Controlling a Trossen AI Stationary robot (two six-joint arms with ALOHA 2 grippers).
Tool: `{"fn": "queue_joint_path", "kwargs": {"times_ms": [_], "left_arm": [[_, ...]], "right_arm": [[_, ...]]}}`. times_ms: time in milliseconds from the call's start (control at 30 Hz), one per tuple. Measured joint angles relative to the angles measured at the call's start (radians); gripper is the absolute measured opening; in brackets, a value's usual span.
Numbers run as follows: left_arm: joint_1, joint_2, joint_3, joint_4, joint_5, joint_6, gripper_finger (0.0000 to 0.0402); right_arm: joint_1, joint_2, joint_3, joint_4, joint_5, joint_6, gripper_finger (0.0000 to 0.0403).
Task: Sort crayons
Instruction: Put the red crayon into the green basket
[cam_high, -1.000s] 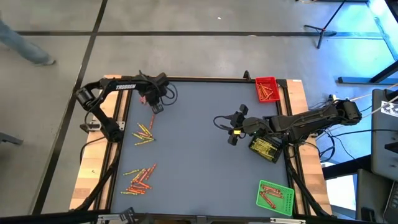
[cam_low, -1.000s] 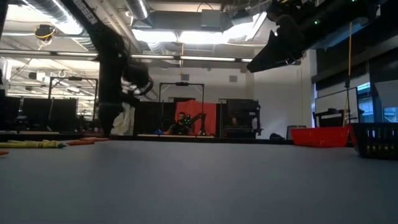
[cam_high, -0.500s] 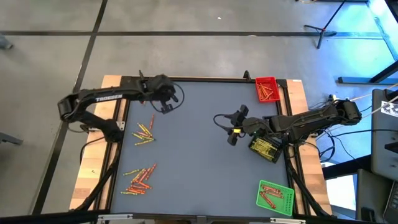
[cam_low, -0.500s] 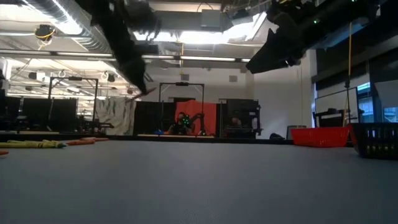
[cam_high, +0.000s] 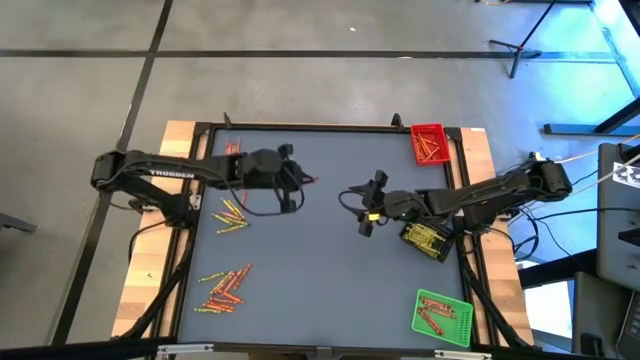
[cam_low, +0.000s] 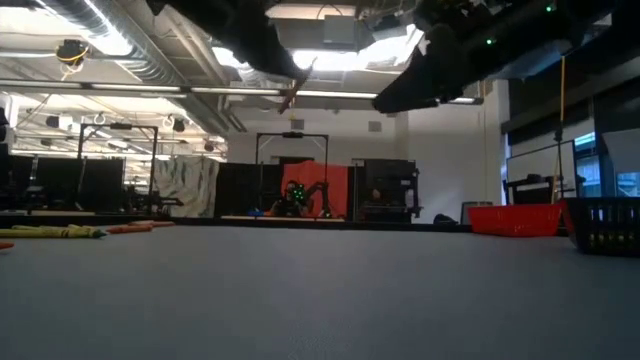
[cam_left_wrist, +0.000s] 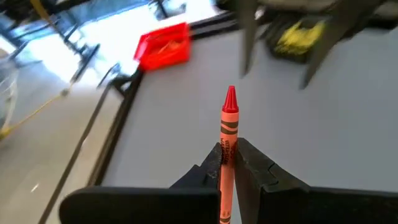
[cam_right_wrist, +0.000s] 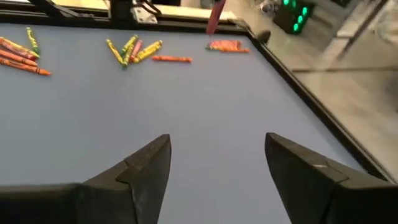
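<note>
Counter (cam_high: 320, 260): smooth grey-blue mat in a black frame, wooden edges outside.
Red crayon (cam_left_wrist: 228, 144): paper-wrapped stick with a cone tip, pinched upright in the left gripper (cam_left_wrist: 231, 163) jaws, above mid-counter.
Loose crayons (cam_high: 224, 285): thin red, orange and yellow sticks heaped at the counter's left side.
Right gripper (cam_right_wrist: 217, 163): blunt dark jaws spread, empty, facing the left gripper.
Trays: red tray (cam_high: 429, 143), green tray (cam_high: 442, 316), black tray (cam_high: 427, 238); only the overhead view shows all three.
</note>
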Motion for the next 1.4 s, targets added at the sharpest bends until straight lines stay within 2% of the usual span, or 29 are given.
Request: {"fn": "queue_joint_path", "kwargs": {"times_ms": [200, 500, 833, 967, 1233, 1300, 1400], "left_arm": [[-0.099, 0.031, -0.086, 0.275, 0.016, 0.036, 0.0008], [-0.176, 0.047, -0.222, 0.644, 0.017, -0.006, 0.0008], [-0.201, 0.178, -0.233, 0.834, 0.014, -0.004, 0.0008], [-0.200, 0.183, -0.233, 0.853, 0.013, -0.003, 0.0008], [-0.201, 0.182, -0.233, 0.850, 0.020, -0.005, 0.0008], [-0.201, 0.182, -0.233, 0.847, 0.019, -0.005, 0.0008], [-0.200, 0.183, -0.233, 0.841, 0.039, -0.006, 0.0008]], "right_arm": [[0.000, 0.071, 0.000, 0.172, -0.026, -0.086, 0.0253], [0.000, 0.120, 0.000, 0.350, -0.167, -0.135, 0.0253], [0.000, 0.202, 0.006, 0.498, -0.305, -0.138, 0.0245], [0.000, 0.215, 0.017, 0.503, -0.313, -0.144, 0.0198], [-0.001, 0.215, 0.017, 0.524, -0.346, -0.188, 0.0024], [-0.001, 0.214, 0.017, 0.511, -0.339, -0.212, 0.0015], [0.000, 0.214, 0.017, 0.504, -0.339, -0.216, 0.0035]]}}
